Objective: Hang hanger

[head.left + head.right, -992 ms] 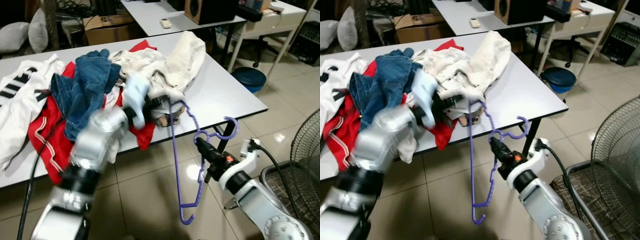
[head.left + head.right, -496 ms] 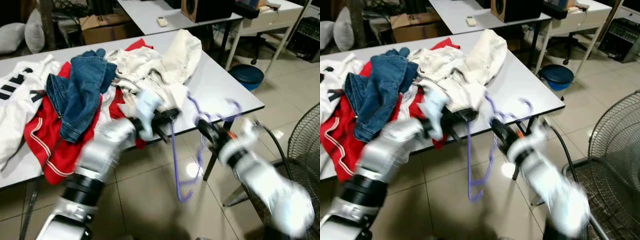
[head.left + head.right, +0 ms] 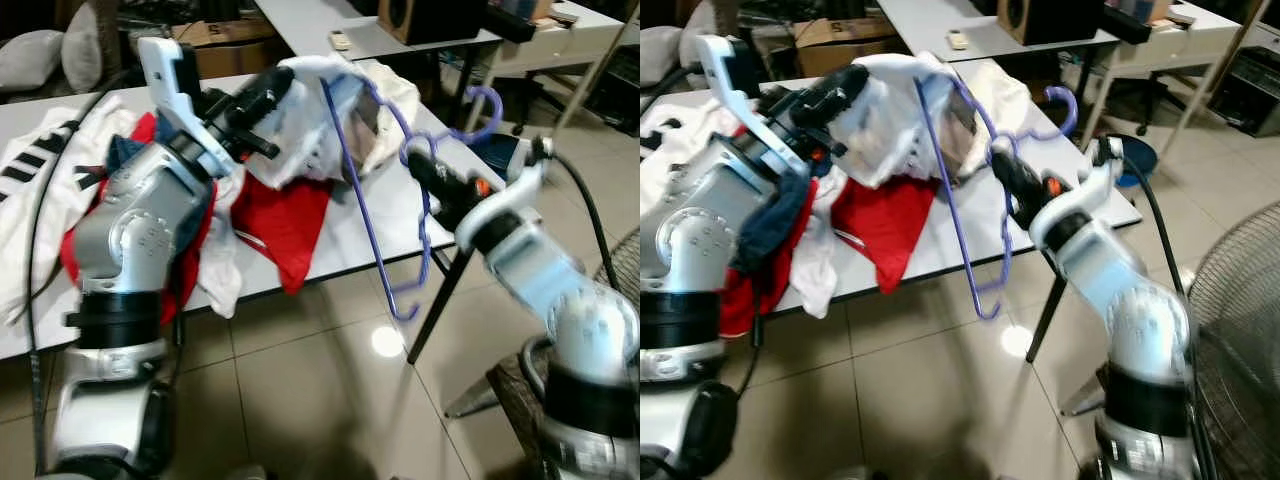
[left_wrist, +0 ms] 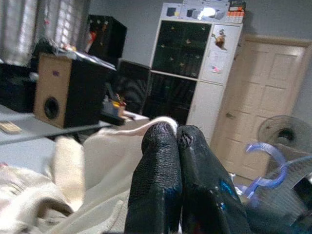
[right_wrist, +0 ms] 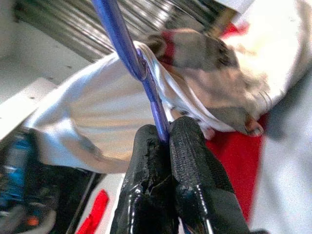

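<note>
Lift is the change: a second ago the purple hanger (image 3: 375,190) dangled low off the table (image 3: 400,200) edge, and the left gripper (image 3: 262,100) was down in the clothes pile (image 3: 150,200). Both arms have since risen, the hanger now stands high over the table corner, and a white garment (image 3: 300,130) has come up off the pile with the left gripper. That suggests the robot is bringing garment and hanger together before anything gets hung, so the hanging itself is not yet done.

The right gripper (image 5: 163,161) has its two black fingers (image 5: 195,165) pinched together on the hanger's thin bar, which runs up out of the fingertips toward the white garment. In the eye views the hook (image 3: 480,105) curls above and beyond this gripper, and the long frame slants down past the table edge to its bottom bend over the floor (image 3: 330,390).

The left gripper's fingers (image 4: 158,170) are pressed together, with white cloth bunched around them; it appears to hold the garment just beside the hanger's upper arm
</note>
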Tool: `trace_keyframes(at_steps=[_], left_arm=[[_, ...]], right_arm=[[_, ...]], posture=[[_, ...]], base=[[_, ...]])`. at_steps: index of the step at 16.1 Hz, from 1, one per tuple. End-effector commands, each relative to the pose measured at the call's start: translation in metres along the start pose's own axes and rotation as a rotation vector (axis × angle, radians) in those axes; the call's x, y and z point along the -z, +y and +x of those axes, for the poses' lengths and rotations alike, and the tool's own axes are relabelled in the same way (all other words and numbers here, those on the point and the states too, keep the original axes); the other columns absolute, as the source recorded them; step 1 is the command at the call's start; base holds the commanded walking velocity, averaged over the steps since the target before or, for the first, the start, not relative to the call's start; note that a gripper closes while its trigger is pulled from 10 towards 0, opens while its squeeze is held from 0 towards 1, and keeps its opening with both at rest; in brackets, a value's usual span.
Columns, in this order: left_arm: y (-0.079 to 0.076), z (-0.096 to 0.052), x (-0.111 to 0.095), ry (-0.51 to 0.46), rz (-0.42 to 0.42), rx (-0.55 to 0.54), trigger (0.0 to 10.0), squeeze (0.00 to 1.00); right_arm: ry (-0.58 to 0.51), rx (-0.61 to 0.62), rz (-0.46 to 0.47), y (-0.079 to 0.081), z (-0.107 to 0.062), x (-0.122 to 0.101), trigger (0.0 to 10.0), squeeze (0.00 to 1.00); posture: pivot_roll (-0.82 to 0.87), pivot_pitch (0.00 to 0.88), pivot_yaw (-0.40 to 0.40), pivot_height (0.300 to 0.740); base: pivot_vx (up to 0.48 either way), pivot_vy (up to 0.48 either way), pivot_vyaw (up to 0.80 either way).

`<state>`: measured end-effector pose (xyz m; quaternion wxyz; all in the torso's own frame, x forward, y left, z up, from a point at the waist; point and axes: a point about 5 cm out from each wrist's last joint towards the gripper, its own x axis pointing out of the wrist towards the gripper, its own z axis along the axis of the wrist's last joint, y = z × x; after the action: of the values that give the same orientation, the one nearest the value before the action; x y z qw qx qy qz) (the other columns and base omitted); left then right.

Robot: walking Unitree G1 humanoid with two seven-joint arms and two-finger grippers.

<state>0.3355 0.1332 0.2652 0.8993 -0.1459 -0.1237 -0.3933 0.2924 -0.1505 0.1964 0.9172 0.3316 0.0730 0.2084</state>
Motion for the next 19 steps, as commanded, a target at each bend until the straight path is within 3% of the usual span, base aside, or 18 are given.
trace_keyframes(at_steps=[1, 3, 5, 7, 10, 12, 16, 18, 19], left_arm=[[-0.007, 0.003, 0.008, 0.038, -0.001, 0.024, 0.0, 0.00], [-0.026, 0.011, 0.038, 0.144, -0.029, 0.068, 0.0, 0.00], [-0.037, 0.021, 0.053, 0.195, -0.021, 0.092, 0.0, 0.00], [-0.045, 0.031, 0.059, 0.215, -0.003, 0.116, 0.0, 0.00], [-0.051, 0.034, 0.060, 0.219, 0.010, 0.146, 0.0, 0.00], [-0.045, 0.029, 0.051, 0.216, 0.038, 0.154, 0.0, 0.00], [-0.027, 0.006, 0.054, 0.349, 0.099, 0.182, 0.0, 0.00], [-0.027, 0.003, 0.060, 0.379, 0.100, 0.184, 0.0, 0.00], [-0.032, 0.008, 0.063, 0.373, 0.055, 0.186, 0.0, 0.00]], right_arm=[[0.022, 0.086, -0.009, -0.011, -0.005, 0.006, 10.0, 0.00], [0.117, 0.172, 0.074, -0.023, -0.014, 0.033, 10.0, 0.00], [0.171, 0.170, 0.147, -0.019, -0.014, 0.051, 10.0, 0.00], [0.129, 0.119, 0.233, -0.010, -0.007, 0.055, 10.0, 0.00], [0.098, 0.126, 0.341, -0.005, -0.001, 0.058, 10.0, 0.00], [-0.035, 0.115, 0.407, -0.007, 0.002, 0.039, 10.0, 0.00], [-0.281, 0.259, 0.570, -0.041, 0.008, -0.003, 10.0, 0.00], [-0.313, 0.237, 0.580, -0.041, 0.013, -0.011, 10.0, 0.00], [-0.310, 0.181, 0.583, -0.034, 0.025, -0.012, 10.0, 0.00]], posture=[[-0.16, 0.000, 0.006, 0.740], [-0.16, 0.000, 0.019, 0.740], [-0.17, 0.000, 0.029, 0.740], [-0.17, 0.000, 0.040, 0.740], [-0.17, 0.000, 0.044, 0.740], [-0.17, 0.000, 0.043, 0.740], [-0.16, 0.000, 0.034, 0.740], [-0.16, 0.000, 0.034, 0.740], [-0.16, 0.000, 0.036, 0.740]], base=[[0.000, 0.000, 0.00], [0.000, 0.000, 0.00], [0.000, 0.000, 0.00], [0.000, 0.000, 0.00], [0.000, 0.000, 0.00], [0.000, 0.000, 0.00], [0.000, 0.000, 0.00], [0.000, 0.000, 0.00], [0.000, 0.000, 0.00]])
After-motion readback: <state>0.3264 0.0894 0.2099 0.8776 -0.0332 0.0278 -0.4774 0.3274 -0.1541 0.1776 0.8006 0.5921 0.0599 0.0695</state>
